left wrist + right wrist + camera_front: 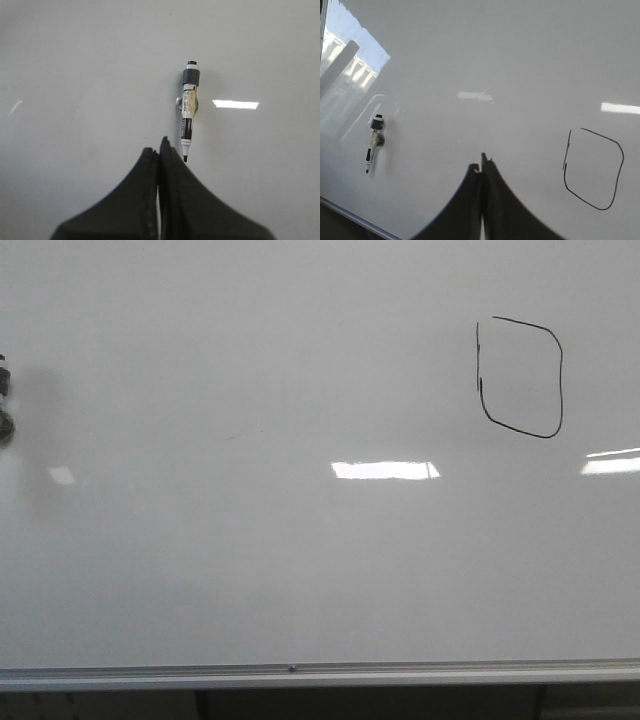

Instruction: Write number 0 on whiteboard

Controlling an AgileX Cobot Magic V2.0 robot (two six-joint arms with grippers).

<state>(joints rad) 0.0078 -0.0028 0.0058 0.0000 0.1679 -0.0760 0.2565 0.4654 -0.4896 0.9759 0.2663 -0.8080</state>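
Observation:
The whiteboard [250, 560] fills the front view, with a silver rail along its lower edge. The number 0 [520, 377], a thin black boxy loop, is drawn at its upper right; it also shows in the right wrist view [594, 169]. A black-and-white marker [188, 111] lies on the board, tip close to my left gripper [159, 146], which is shut and empty. The marker also shows in the right wrist view [373, 142], and partly at the left edge of the front view [5, 400]. My right gripper [483, 165] is shut and empty, between marker and loop.
Bright light reflections [385, 470] lie across the board. The board's rail [300, 674] runs along the front, and its edge shows in the right wrist view [350, 215].

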